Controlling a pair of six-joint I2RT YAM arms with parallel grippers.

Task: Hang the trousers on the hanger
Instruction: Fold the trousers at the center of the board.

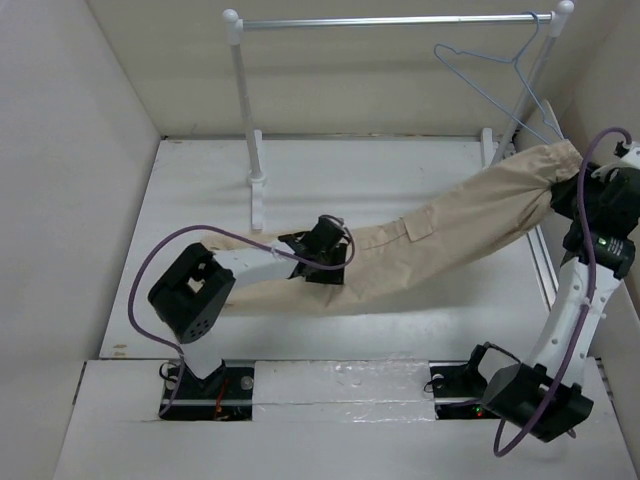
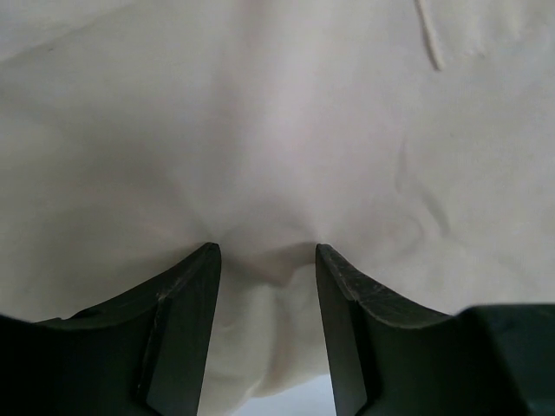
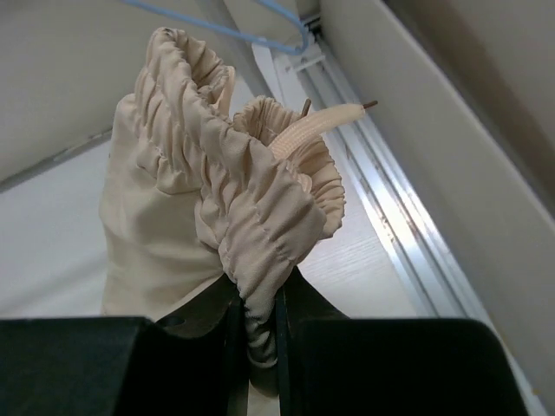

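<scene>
The left tool (image 1: 322, 248) is pressed down into the trousers (image 1: 450, 225) partway along the leg. In the left wrist view its two fingers (image 2: 186, 321) stand somewhat apart with a pucker of beige cloth gathered between the tips and creases running out from it, so it is letting go of a fold of the trousers. To the left of this tool the leg runs on and lies on the desk (image 1: 400, 170), partly hidden under the left arm.

To its right the cloth stretches in one long band up toward the right tool (image 3: 257, 316), rising off the desk with a shadow beneath it. A pocket flap (image 1: 420, 225) shows on the band, nearer the left tool than the right.

The right tool is clenched on the gathered, elasticated end of the trousers. In the right wrist view the ruffled band is pinched between the nearly closed fingers and bunches up above them, and a flat pale drawstring (image 3: 323, 124) sticks out of the folds to the right.

Beyond both tools stands a rack (image 1: 390, 21) with white posts and a silver bar. The hanger (image 3: 217, 26), thin pale blue wire, hangs by its hook from the right end of that bar, above and beyond the right tool and apart from the trousers.
</scene>
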